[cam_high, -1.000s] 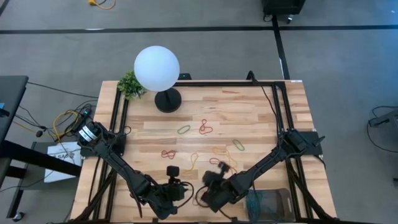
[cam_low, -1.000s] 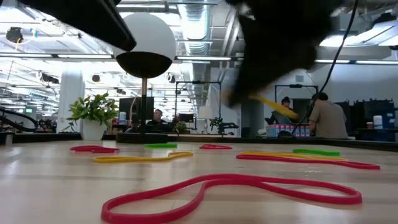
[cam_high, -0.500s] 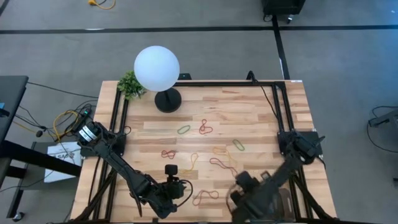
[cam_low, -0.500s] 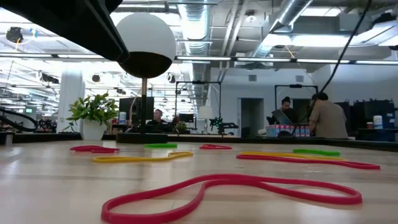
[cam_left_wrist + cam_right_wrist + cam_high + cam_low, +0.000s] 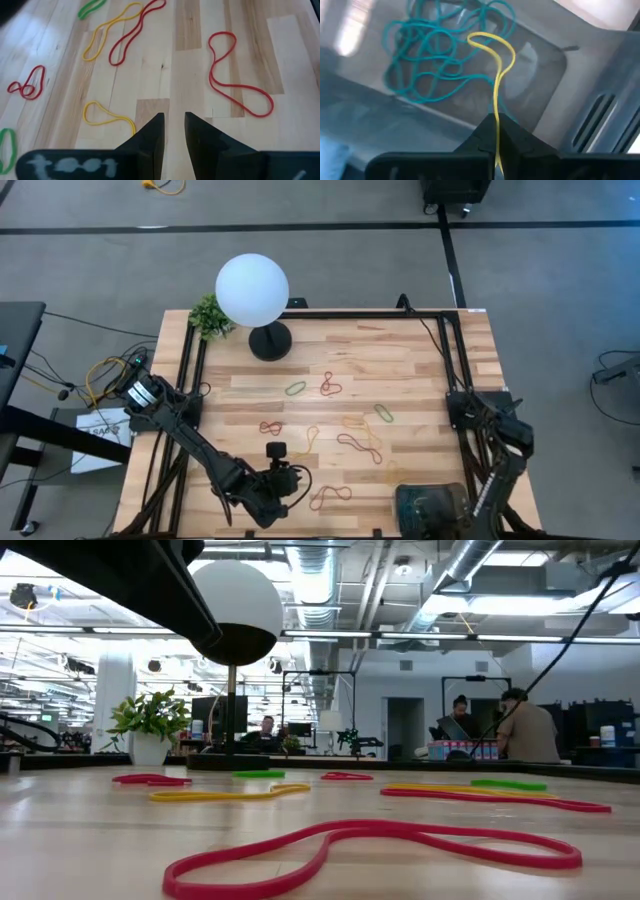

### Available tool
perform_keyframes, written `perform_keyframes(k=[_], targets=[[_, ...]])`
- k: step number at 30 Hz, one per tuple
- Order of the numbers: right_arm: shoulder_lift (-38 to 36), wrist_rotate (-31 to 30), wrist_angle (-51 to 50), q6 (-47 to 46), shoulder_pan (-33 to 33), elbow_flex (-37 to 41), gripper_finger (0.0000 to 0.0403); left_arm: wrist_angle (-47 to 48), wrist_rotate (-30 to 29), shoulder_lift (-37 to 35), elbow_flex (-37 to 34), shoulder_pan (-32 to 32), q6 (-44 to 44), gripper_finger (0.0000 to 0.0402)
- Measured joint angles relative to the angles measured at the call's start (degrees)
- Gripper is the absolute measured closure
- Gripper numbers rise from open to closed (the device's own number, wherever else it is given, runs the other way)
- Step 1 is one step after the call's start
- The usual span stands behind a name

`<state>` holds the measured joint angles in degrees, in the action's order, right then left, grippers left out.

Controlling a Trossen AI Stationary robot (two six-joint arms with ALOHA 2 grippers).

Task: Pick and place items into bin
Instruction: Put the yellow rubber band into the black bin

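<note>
Several rubber bands lie flat on the wooden table: red (image 5: 330, 497), red (image 5: 355, 445), yellow (image 5: 312, 437), green (image 5: 383, 413), and more toward the lamp. The dark plastic bin (image 5: 430, 505) sits at the near right corner, and in the right wrist view the bin (image 5: 540, 55) holds a tangle of teal bands (image 5: 440, 60). My right gripper (image 5: 496, 117) is above it, shut on a yellow band (image 5: 495, 55). My left gripper (image 5: 173, 125) is narrowly open near the table's near edge, with the red band (image 5: 235, 75) ahead of it, touching nothing. My right gripper pinches the yellow band between its two fingers at one end of the loop (image 5: 496, 112). The rest of the loop (image 5: 502, 45) reaches out past the fingertips, clear of the table, over the bin's floor and the teal bands.
A white globe lamp (image 5: 252, 290) on a black base and a small green plant (image 5: 210, 315) stand at the far left. Black frame rails run along both table sides. People stand in the room behind the table (image 5: 525, 730).
My right arm has swung from the middle of the table's near edge toward the right, to above the bin at the near right corner, carrying the yellow band lifted clear. The left arm has kept still.
</note>
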<state>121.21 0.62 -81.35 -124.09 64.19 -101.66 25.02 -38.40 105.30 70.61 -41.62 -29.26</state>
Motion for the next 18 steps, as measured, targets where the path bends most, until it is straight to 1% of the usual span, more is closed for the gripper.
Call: perform_keyframes(k=[3, 10, 14, 18], targets=[[0.02, -0.9, -0.01, 0.11, 0.29, 2.3, 0.0391, -0.01, 0.01, 0.0, 0.0, -0.01, -0.05, 0.0335], [0.07, -0.92, 0.88, 0.21, -1.53, 4.71, 0.0349, -0.02, 0.01, 0.0, 0.0, 0.02, -0.09, 0.0335], [0.07, -0.92, 2.85, 3.5, -2.44, 5.61, 0.0336, -0.02, 0.31, 0.0, 0.0, -0.01, -0.07, 0.0335], [0.07, -1.62, 3.27, 6.92, -3.4, 5.68, 0.0332, -0.03, 0.4, 0.02, 0.0, -0.01, -0.07, 0.0335]])
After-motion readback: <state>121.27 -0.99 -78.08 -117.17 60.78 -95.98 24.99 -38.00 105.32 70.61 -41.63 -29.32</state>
